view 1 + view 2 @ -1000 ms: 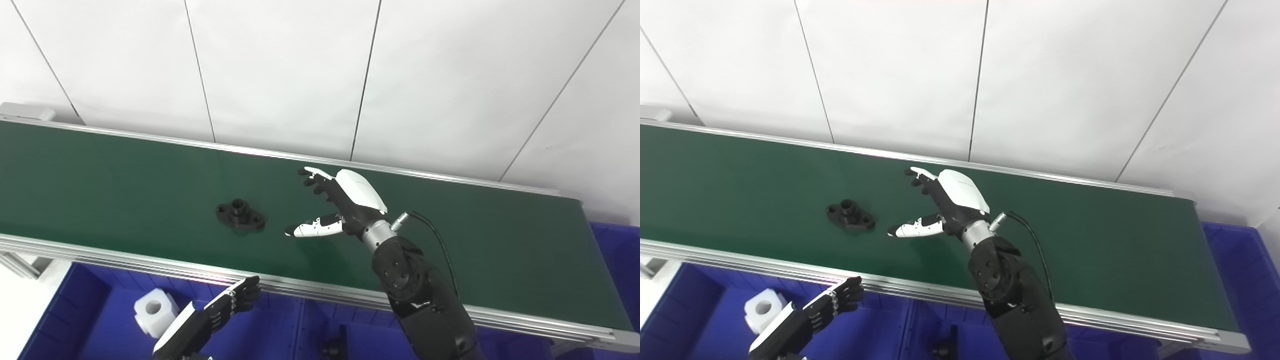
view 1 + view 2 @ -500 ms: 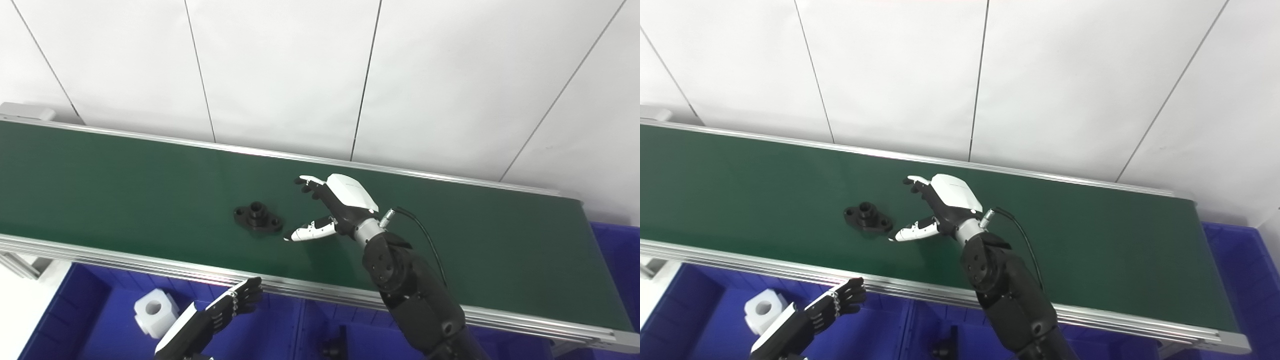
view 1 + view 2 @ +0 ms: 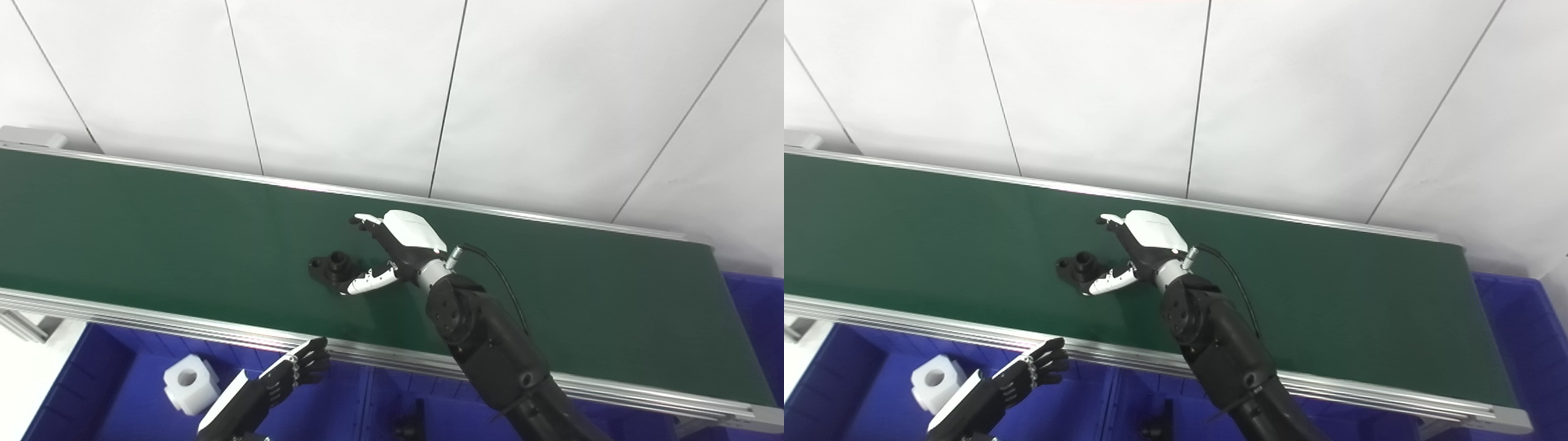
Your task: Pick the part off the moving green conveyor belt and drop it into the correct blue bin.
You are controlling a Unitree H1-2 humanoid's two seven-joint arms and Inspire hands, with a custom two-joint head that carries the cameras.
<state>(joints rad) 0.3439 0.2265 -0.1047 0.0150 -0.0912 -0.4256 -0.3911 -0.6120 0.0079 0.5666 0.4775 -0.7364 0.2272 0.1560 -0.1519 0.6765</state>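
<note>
1. Fingers (image 3: 367,222) of right hand (image 3: 401,245) spread open; black part (image 3: 331,267) lies on green belt (image 3: 153,233) between them and thumb.
2. Left hand (image 3: 288,376) open over blue bin (image 3: 110,373), beside white block (image 3: 187,383).

Showing dark green across the conveyor belt (image 3: 153,226), edged by silver rails (image 3: 184,327). Sitting black on it, the part (image 3: 331,268). Wearing a white shell over black fingers, the right hand (image 3: 392,251), on a black arm (image 3: 490,355). Repeating white and black, the left hand (image 3: 275,386). Glowing blue, the bin (image 3: 110,386), holding a white block (image 3: 190,386). Standing white with thin dark seams, the wall (image 3: 367,92).
</note>
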